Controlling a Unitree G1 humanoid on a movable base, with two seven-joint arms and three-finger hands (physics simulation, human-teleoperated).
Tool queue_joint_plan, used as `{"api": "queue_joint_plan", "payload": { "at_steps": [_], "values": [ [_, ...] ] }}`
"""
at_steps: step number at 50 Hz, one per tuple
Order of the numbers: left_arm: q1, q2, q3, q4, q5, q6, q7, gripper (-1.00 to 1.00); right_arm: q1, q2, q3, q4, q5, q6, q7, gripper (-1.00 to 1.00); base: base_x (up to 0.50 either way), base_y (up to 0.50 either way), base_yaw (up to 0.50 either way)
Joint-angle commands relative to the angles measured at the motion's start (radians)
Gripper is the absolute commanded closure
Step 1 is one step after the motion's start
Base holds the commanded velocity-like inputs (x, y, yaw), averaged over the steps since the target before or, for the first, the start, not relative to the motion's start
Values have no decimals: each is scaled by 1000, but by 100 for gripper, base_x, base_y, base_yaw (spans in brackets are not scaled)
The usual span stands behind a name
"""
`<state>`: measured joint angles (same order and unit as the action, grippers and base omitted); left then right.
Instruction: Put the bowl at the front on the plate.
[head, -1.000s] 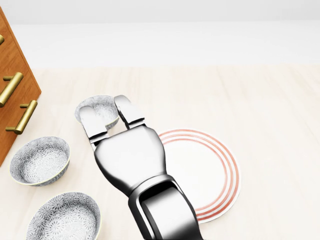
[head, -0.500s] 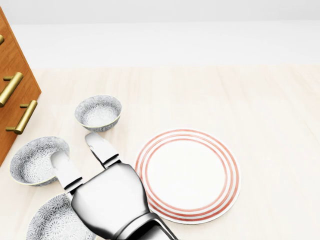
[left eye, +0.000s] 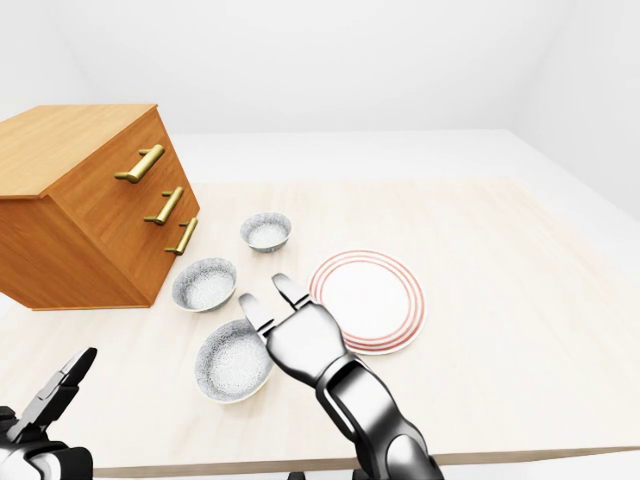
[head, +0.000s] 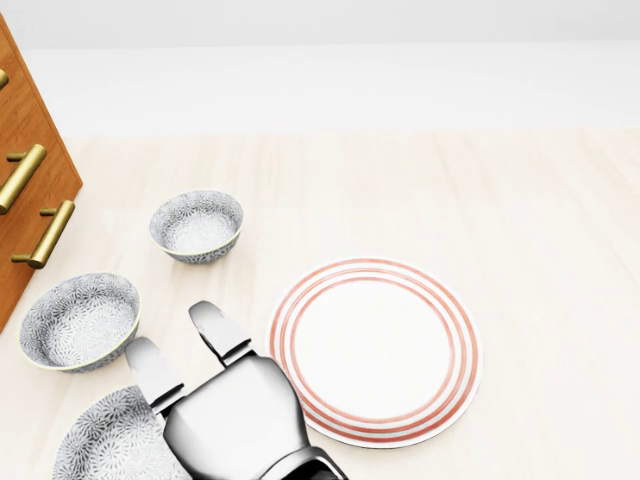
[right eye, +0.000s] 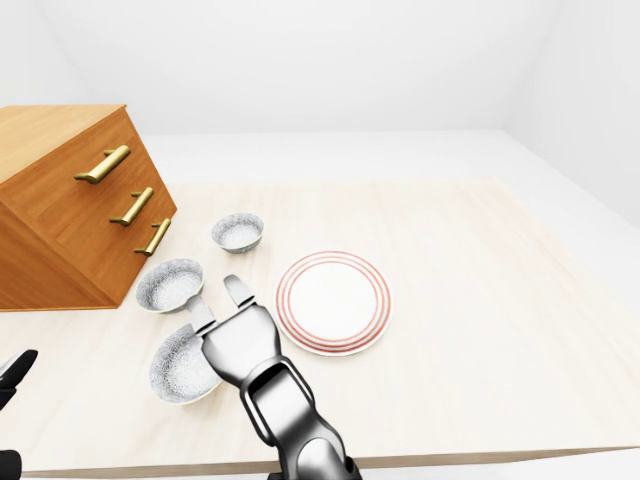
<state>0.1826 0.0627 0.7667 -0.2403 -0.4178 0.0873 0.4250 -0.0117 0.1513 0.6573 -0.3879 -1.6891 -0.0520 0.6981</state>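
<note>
Three grey patterned bowls stand in a diagonal row left of the red-ringed plate (head: 375, 350). The near bowl (left eye: 228, 362) sits lowest in the left-eye view, the middle bowl (left eye: 204, 284) above it, and the far bowl (left eye: 266, 230) at the top. My chrome right hand (head: 185, 348) is open, with fingers (head: 220, 330) spread and holding nothing. It hovers at the near bowl's right rim, between that bowl and the plate, hiding part of the bowl. My left hand (left eye: 60, 388) is low at the bottom left, its dark fingers extended and empty.
A wooden drawer cabinet (left eye: 90, 200) with brass handles stands at the left, close to the middle bowl. The pale wooden table (left eye: 500, 280) stretches to the right of the plate, and its near edge runs along the bottom of the eye views.
My right hand has drawn back from the far bowl toward the bottom of the head view and now sits by the near bowl. Its fingers stayed open. The bowls and plate have not moved.
</note>
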Motion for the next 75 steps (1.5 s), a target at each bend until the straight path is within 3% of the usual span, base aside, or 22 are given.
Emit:
{"api": "queue_joint_plan", "payload": {
  "at_steps": [1, 16, 18, 30, 48, 57, 59, 75],
  "values": [
    [-1, 1, -2, 3, 1, 0, 2, -100, 3, -4, -9, -14, -10, 14, 0, -100, 0, 0, 0],
    [-1, 0, -2, 7, 5, 0, 1, -100, 3, 3, 5, 26, 0, 16, 0, -100, 0, 0, 0],
    [-3, 2, -5, 12, 7, 0, 2, -100, -3, 4, 15, 38, 23, -4, 0, -100, 0, 0, 0],
    [-1, 4, -7, 11, 1, 0, 6, -100, -21, 29, 51, 156, 47, -35, 0, -100, 0, 0, 0],
    [-6, 3, -11, 32, 1, 0, 6, -100, -86, 98, 22, 386, 105, -35, 0, -100, 0, 0, 0],
    [-7, 1, -8, 33, -3, 0, 12, -100, -92, 109, 7, 462, 133, -35, 0, -100, 0, 0, 0],
    [1, 10, -3, 13, -44, 0, 3, -100, -92, 110, 7, 479, 137, -35, 0, -100, 0, 0, 0],
    [-1, 7, -14, 37, -30, 0, 3, -100, -132, 145, -15, 602, 164, -35, 0, -100, 0, 0, 0]
  ]
}}
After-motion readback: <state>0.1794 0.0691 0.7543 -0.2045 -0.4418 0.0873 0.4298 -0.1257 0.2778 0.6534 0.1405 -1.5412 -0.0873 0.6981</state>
